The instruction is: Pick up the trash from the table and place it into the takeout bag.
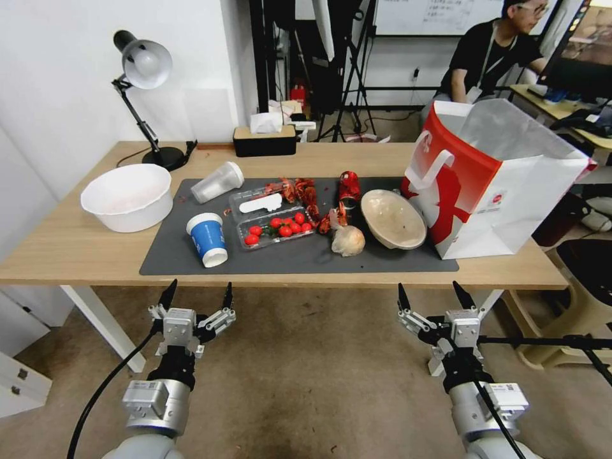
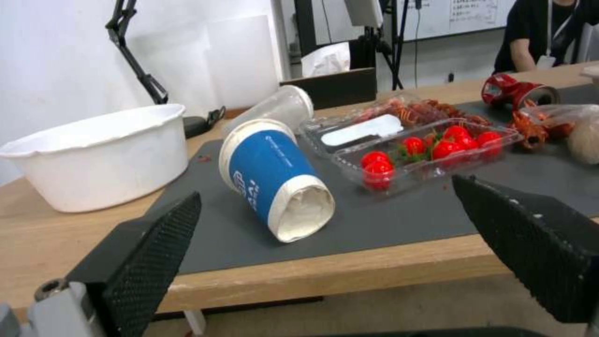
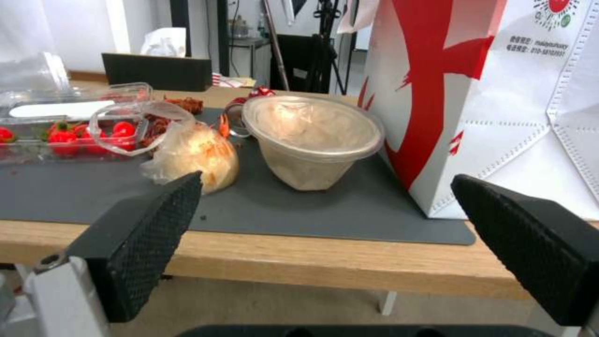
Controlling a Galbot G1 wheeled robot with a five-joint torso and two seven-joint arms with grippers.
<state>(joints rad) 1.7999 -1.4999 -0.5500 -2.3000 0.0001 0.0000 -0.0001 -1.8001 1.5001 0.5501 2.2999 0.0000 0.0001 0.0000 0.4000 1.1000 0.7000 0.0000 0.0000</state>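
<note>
Both of my grippers are just in front of the near edge of the table (image 1: 76, 248), over the floor and holding nothing. My left gripper (image 1: 196, 294) has its fingers spread wide, and so does my right gripper (image 1: 432, 293).

From the left wrist I look past the spread fingers (image 2: 149, 252) at the blue-and-white paper cup (image 2: 274, 178), lying on its side on the dark grey mat (image 1: 306, 255). Just behind it the clear plastic cup (image 1: 218, 182) lies on its side at the mat's far corner. Beside the paper cup sits a clear tray of cherry tomatoes (image 1: 275, 228), and a white tub (image 1: 127, 196) rests on the bare wood further left.

Toward my right, the clear plastic bag with a round tan lump in it sits just beside the beige shallow bowl (image 1: 393, 218), which is tilted and seems to lean on the takeout bag (image 1: 503, 185) (I cannot tell for sure whether they touch). That bag stands upright and open at the mat's right end. The crushed red can (image 1: 349, 188) lies behind the plastic bag.
</note>
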